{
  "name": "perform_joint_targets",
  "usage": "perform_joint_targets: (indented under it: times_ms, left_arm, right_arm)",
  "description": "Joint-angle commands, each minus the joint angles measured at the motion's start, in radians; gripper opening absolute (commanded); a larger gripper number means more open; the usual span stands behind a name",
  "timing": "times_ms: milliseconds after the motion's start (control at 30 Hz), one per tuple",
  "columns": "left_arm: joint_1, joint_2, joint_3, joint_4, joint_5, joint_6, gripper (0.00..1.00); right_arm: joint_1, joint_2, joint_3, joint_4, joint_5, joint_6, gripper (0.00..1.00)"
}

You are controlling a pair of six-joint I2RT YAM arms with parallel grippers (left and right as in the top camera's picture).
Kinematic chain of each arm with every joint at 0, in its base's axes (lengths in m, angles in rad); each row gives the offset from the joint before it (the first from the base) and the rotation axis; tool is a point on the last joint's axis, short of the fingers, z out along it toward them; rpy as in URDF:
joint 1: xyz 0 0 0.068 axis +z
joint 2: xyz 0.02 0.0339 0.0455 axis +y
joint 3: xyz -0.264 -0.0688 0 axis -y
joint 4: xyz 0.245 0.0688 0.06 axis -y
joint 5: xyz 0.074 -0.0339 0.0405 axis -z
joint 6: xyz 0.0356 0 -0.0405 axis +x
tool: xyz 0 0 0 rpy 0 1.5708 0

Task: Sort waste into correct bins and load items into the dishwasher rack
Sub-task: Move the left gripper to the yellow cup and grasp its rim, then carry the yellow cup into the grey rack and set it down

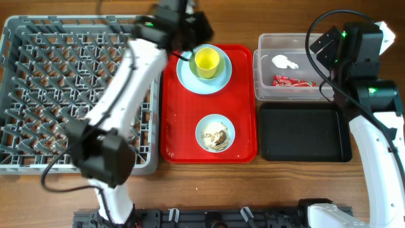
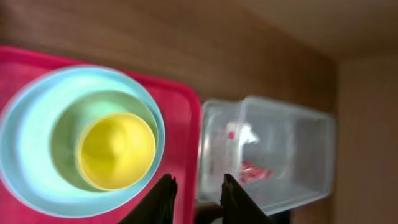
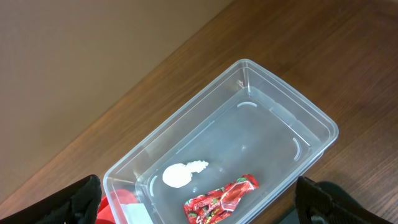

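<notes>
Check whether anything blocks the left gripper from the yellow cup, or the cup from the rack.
Nothing visible does. The left gripper hangs beside the yellow cup, which stands upright on the blue plate. Toward the dishwasher rack, only the red tray rim and the left arm itself lie along the way.

The grey, pegged dishwasher rack (image 1: 38, 95) fills the left of the tabletop. Right of it, the yellow cup (image 1: 207, 61) stands upright on the pale blue plate (image 1: 190, 81). Nearer the front, a whitish bowl (image 1: 215, 117) holds beige food scraps (image 1: 216, 135). The clear tub (image 1: 278, 44) contains the white tissue (image 1: 284, 62) and the crinkled red wrapper (image 1: 293, 81). The black tray (image 1: 297, 133) lies just beside the tub.
</notes>
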Motion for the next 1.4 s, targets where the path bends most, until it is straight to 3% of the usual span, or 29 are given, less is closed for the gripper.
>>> perform_joint_targets:
  times_ms: [0, 67, 400, 633, 800, 1033, 1233, 1367]
  left_arm:
    - [-0.117, 0.108, 0.004, -0.024, -0.237, 0.090, 0.26]
    - [-0.164, 0.146, 0.003, -0.024, -0.383, 0.090, 0.25]
    - [-0.181, 0.245, 0.003, 0.019, -0.459, 0.090, 0.18]
    - [-0.188, 0.271, -0.001, 0.018, -0.462, 0.090, 0.17]
    - [-0.188, 0.273, -0.001, 0.002, -0.462, 0.090, 0.06]
    - [-0.188, 0.273, -0.001, -0.024, -0.462, 0.090, 0.15]
    - [-0.188, 0.272, -0.001, -0.049, -0.492, 0.090, 0.04]
    - [-0.182, 0.209, 0.028, -0.045, -0.494, 0.090, 0.04]
  right_arm:
    - [0.000, 0.007, -0.005, -0.001, 0.012, -0.013, 1.00]
    - [0.000, 0.007, -0.005, -0.001, 0.012, -0.013, 1.00]
    - [0.000, 0.007, -0.005, -0.001, 0.012, -0.013, 1.00]
    - [0.000, 0.007, -0.005, 0.000, 0.012, -0.012, 1.00]
    - [0.000, 0.007, -0.005, -0.001, 0.012, -0.013, 1.00]
    - [0.000, 0.007, -0.005, -0.001, 0.012, -0.013, 1.00]
    - [0.000, 0.007, -0.005, -0.001, 0.012, -0.013, 1.00]
    - [0.000, 0.007, -0.005, -0.001, 0.012, -0.013, 1.00]
